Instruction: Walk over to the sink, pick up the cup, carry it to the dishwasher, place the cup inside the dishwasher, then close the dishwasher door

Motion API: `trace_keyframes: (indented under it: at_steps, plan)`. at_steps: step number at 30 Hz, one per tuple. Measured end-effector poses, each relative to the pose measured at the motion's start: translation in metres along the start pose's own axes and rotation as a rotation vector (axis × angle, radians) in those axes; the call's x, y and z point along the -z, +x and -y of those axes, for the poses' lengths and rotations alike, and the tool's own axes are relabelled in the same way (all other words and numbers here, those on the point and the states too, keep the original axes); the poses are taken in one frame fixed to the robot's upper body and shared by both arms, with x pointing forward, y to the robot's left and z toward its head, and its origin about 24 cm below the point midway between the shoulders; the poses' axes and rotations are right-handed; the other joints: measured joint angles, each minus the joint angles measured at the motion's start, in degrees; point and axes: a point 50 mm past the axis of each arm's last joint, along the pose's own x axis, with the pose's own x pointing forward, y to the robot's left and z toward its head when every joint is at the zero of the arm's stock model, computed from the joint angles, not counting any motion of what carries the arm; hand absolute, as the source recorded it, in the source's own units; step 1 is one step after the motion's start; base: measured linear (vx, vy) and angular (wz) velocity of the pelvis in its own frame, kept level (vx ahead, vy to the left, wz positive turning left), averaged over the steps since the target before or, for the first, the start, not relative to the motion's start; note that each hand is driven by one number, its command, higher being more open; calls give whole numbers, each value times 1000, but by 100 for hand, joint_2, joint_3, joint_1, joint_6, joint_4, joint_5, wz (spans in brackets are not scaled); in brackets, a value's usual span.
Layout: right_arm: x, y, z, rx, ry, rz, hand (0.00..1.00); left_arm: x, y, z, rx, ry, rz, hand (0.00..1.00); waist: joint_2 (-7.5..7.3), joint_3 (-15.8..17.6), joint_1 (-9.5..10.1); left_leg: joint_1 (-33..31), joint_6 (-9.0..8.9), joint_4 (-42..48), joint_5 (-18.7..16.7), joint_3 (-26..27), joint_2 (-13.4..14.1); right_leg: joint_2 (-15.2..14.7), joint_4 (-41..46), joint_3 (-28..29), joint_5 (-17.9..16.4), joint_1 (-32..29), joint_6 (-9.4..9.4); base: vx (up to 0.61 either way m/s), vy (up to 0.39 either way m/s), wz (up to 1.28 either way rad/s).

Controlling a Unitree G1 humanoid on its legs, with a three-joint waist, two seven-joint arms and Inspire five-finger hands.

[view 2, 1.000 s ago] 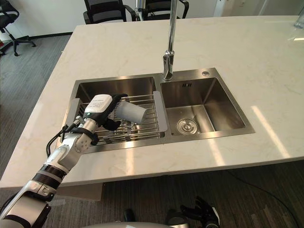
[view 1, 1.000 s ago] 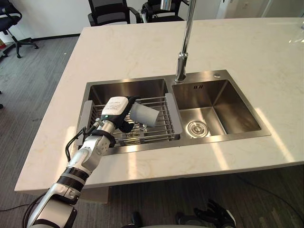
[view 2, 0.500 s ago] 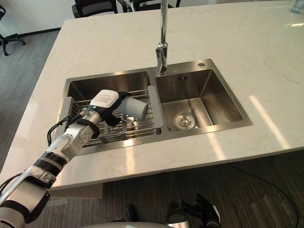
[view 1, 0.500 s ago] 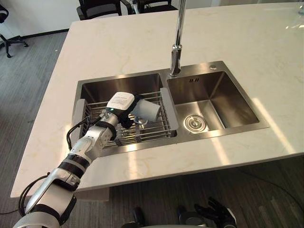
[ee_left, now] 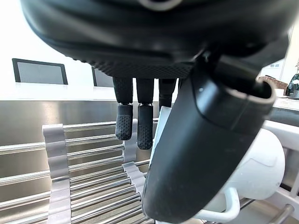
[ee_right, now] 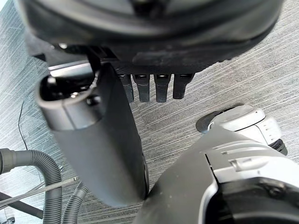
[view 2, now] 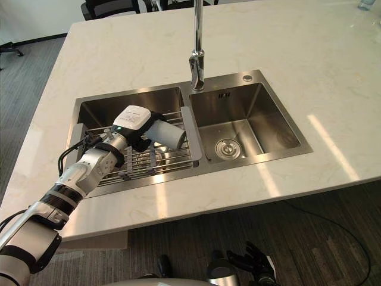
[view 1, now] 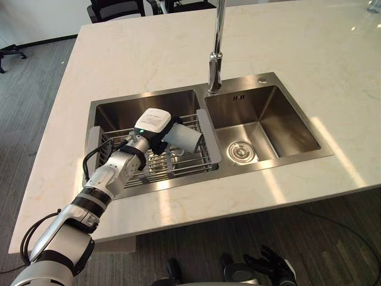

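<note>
A pale cup lies sideways in my left hand, just above the wire rack that spans the left basin of the steel sink. Its closed end points towards the divider between the basins. The left wrist view has the thumb pressed on the white cup, whose handle hangs underneath, with the fingers reaching down its far side over the rack bars. My right hand hangs low by the floor, its fingers straight and holding nothing.
A tall chrome tap rises behind the divider. The sink is set in a wide pale stone counter, its front edge near me. Black office chairs stand beyond the far side, over grey floor.
The camera has shifted, so the sink sits further left and up in view. The left hand is now closing on the cup and has edged it slightly towards the divider.
</note>
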Motion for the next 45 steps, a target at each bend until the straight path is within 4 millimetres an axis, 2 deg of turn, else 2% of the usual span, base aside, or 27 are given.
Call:
trace_keyframes:
  at_steps: [5, 9, 12, 20, 25, 30, 34, 38, 43, 45]
  plan:
    - [1, 0, 0, 1, 0, -5, 90, -1, -2, 3, 2, -26, 1, 30, 0, 0, -1, 35, 2, 0, 2, -38, -1, -1, -4, -39, 0, 58, 0, -6, -6, 3]
    - [2, 0, 1, 2, 0, -8, 90, -3, -8, 10, -5, -99, -9, 30, -1, 0, 19, 63, 5, 0, 4, -81, -1, -3, -7, -85, 0, 114, -1, -14, -12, 6]
    - [4, -1, 2, 7, 1, -16, 90, -9, -16, 12, -47, -199, -12, 30, -10, 6, 106, 87, 12, 0, 10, -130, -3, -5, -6, -131, -1, 173, -1, -15, -11, 8]
    - [7, -1, 3, 13, 2, -34, 90, -26, -38, 1, -302, -550, -29, 30, -55, 13, 336, 243, 20, -2, 25, -226, -4, -6, 26, -231, -30, 361, -35, -23, -12, 6]
    - [11, -2, 2, 12, 8, -62, 90, -30, -54, 1, -431, -869, -60, 30, -160, 16, 467, 288, 17, -28, 48, -287, 0, -5, 123, -285, -100, 392, -46, -37, -19, 6]
    - [13, -2, -3, 1, 19, -69, 90, -28, -72, 19, -453, -1122, -133, 30, -306, -65, 583, 298, 16, -27, 49, -326, -4, -9, 184, -324, -154, 394, -40, -9, -17, 4]
    - [12, -1, -7, -6, 26, -66, 90, -29, -86, 35, -456, -1310, -196, 30, -336, -84, 630, 297, 16, -26, 49, -334, -5, -10, 184, -333, -156, 400, -37, 0, 0, 0]
    - [14, -2, -11, -3, 55, -69, 90, -40, -107, 47, -453, -1501, -219, 30, -340, -103, 719, 300, 12, -25, 46, -307, 3, -5, 193, -280, -156, 398, -34, -7, -7, -3]
    - [17, -3, -12, 0, 62, -75, 90, -53, -120, 42, -485, -1598, -189, 30, -401, -265, 792, 304, 6, 3, 7, -164, 17, 5, 212, -131, -140, 341, -14, -2, -6, -14]
    - [17, -3, -13, 6, 65, -73, 90, -57, -120, 36, -498, -1613, -157, 30, -434, -289, 827, 241, 8, 166, -110, -65, 49, -3, 224, -49, -112, 311, 15, 1, 3, -27]
